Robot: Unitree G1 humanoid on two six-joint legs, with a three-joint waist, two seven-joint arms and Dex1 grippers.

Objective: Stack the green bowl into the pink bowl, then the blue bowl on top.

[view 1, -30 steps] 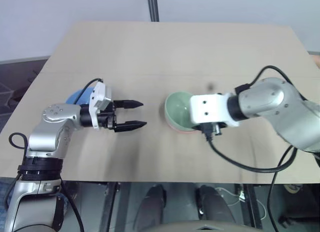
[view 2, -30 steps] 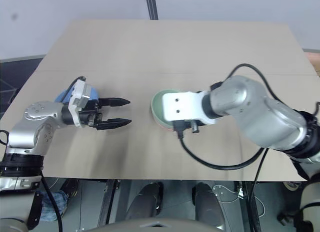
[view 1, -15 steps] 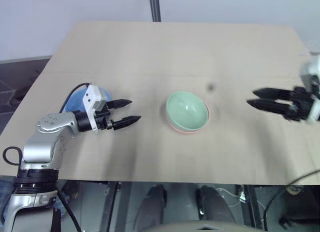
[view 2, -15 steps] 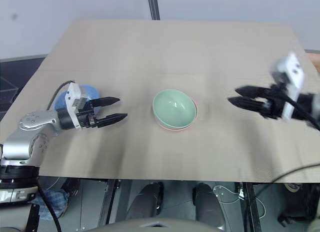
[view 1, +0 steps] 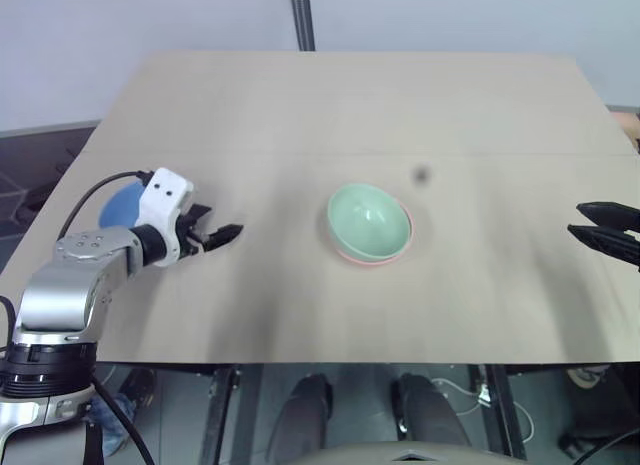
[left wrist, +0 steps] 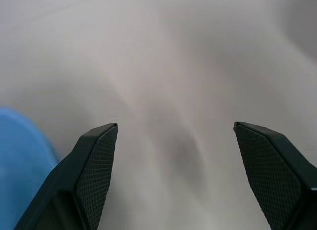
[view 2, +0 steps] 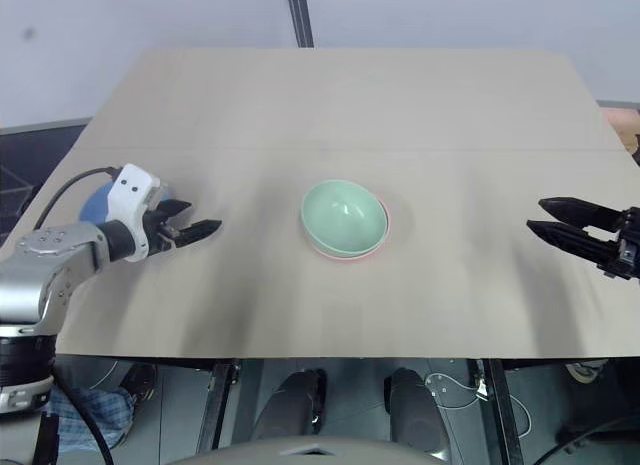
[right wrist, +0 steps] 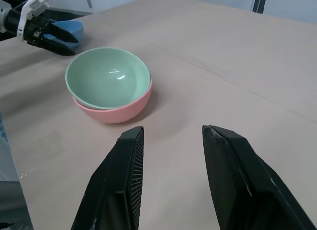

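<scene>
**Blue bowl sits just behind the left gripper, on the counter's left edge**

The round, glossy sky-blue bowl [view 1: 122,202] rests at the far-left side of the pale wooden counter [view 1: 350,95], partly hidden by the left arm's wrist. The left gripper [view 1: 215,235] points rightward toward the counter's middle, so the blue bowl lies to its left and slightly farther back, beside the wrist rather than between the fingers. In the left wrist view a sliver of blue shows just outside one finger, and the jaws stand wide with only bare counter between them. I judge the next move needs this gripper to draw back and turn toward the bowl's rim.

The right gripper [view 2: 570,222] hovers at the counter's right edge, well apart from the blue bowl, jaws partly open and holding nothing. The left arm is plainly the nearer one.

At the counter's centre, the round, glossy mint-green bowl [view 1: 369,217] already sits nested in the round salmon-pink bowl [right wrist: 116,110], tilted a little.

Count: one blue bowl, one green bowl, one pink bowl, two grippers.
</scene>
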